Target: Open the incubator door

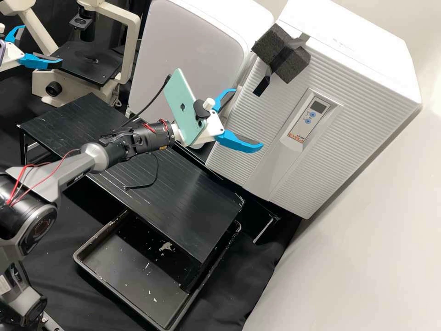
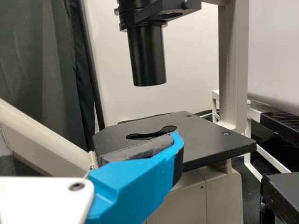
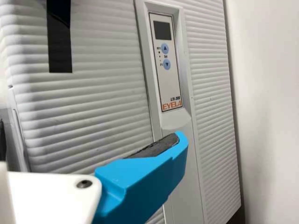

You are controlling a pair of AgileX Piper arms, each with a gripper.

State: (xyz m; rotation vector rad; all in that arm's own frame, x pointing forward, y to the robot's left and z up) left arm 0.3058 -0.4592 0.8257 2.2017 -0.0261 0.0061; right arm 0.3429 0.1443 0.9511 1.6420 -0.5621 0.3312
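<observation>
The white incubator [image 1: 262, 105] stands at the right of the high view, its ridged door closed. Black foam [image 1: 287, 57] is taped at the door's upper left edge. In front of the door's lower left part, my right gripper [image 1: 248, 118] is open and empty. In the right wrist view, one blue finger of the right gripper [image 3: 145, 182] appears before the door [image 3: 88, 107], below the control panel [image 3: 167, 65]. My left gripper [image 1: 42, 43] stands open at the high view's far left, by the microscope. The left wrist view has the left gripper [image 2: 135, 182] beside the microscope stage [image 2: 205, 140].
Behind the right arm is another white appliance [image 1: 193, 41]. A black slatted platform [image 1: 183, 184] lies under that arm, with a black tray [image 1: 138, 271] below it. The microscope [image 1: 89, 64] stands at the back left. A pale wall [image 1: 367, 230] runs along the incubator's right.
</observation>
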